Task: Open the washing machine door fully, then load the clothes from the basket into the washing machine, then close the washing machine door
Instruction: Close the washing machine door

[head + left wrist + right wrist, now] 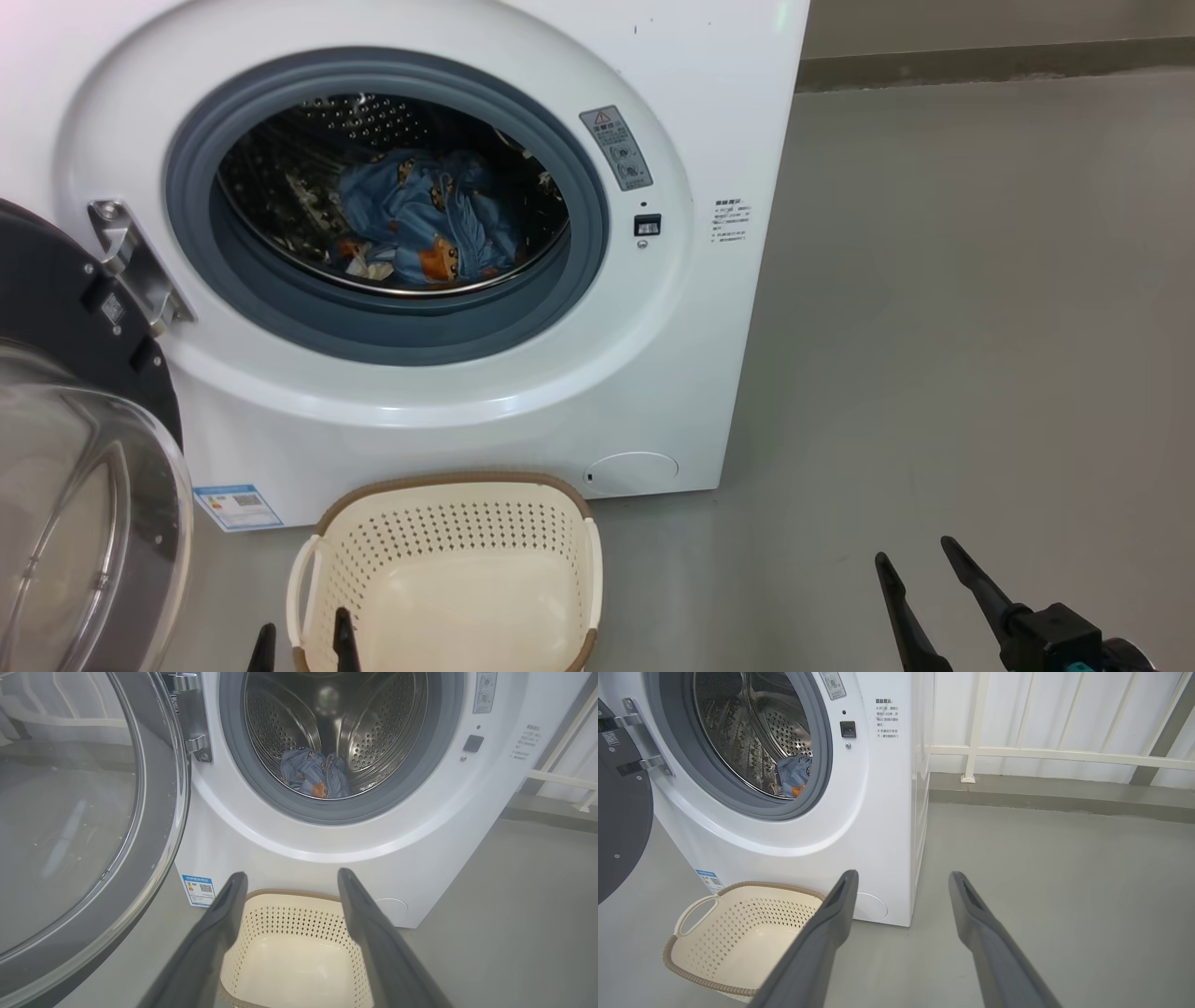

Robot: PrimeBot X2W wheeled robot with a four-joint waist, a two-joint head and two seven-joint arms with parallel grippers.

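Note:
The white washing machine point(709, 112) stands with its round door point(84, 467) swung wide to the left. Light blue printed clothes point(420, 219) lie inside the steel drum; they also show as clothes point(315, 774) and clothes point(794, 774). The cream basket point(448, 569) sits on the floor before the machine, nothing in it; it shows too as the basket point(289, 952) and the basket point(738, 933). My left gripper point(303, 639) is open at the basket's left rim; its fingers spread wide in its wrist view as left gripper point(292, 877). My right gripper point(915, 551), also seen as right gripper point(901, 877), stands open over bare floor.
Grey floor point(980, 327) stretches to the right of the machine. A white railing point(1041, 753) and a low kerb run along the back. The open door point(84, 812) fills the space left of the basket.

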